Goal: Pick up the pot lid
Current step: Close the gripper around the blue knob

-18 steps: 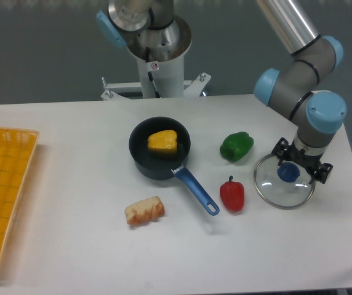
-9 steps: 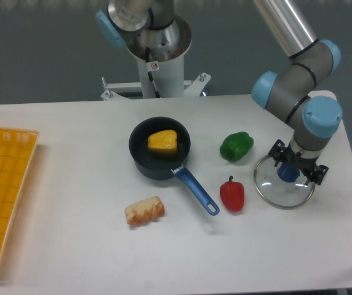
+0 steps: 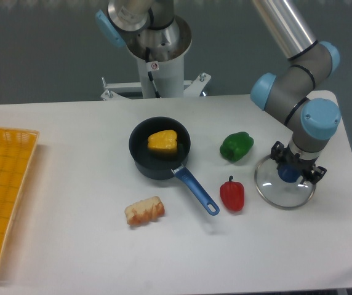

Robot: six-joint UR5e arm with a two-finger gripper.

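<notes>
Eased across and down toward the pot lid [image 3: 282,195], the claw [image 3: 298,162] now sits a little farther left in the view than it did moments ago — while the lid and the food around it have kept their places. The small shift brings the fingers to either side of the blue knob [image 3: 288,173], which suggests the approach is nearly done and the grasp comes next.

Nearest the camera, a light-brown, bread-like piece [image 3: 144,211] lies on the white desk [image 3: 77,184]. Beyond it, a red pepper [image 3: 232,194] rests just beside the clear lid, which lies flat on the desk at the right, its knob uppermost. Above the lid, the claw is released, its fingers spread apart; whether either one touches the knob cannot be told from this angle. No lift has begun.

Farther back, a green pepper [image 3: 236,147] lies between the lid and a black pan [image 3: 140,156], whose blue handle [image 3: 197,191] reaches toward the camera. A yellow pepper [image 3: 162,142] sits inside the pan. At the far side stands grey, blue-capped hardware [image 3: 111,29].

What remains, by the look of it, is a modest lowering and a firm, centred squeeze — the smooth glass could skate or tip if one finger meets the knob ahead of the other, or if the pads catch only its top.
</notes>
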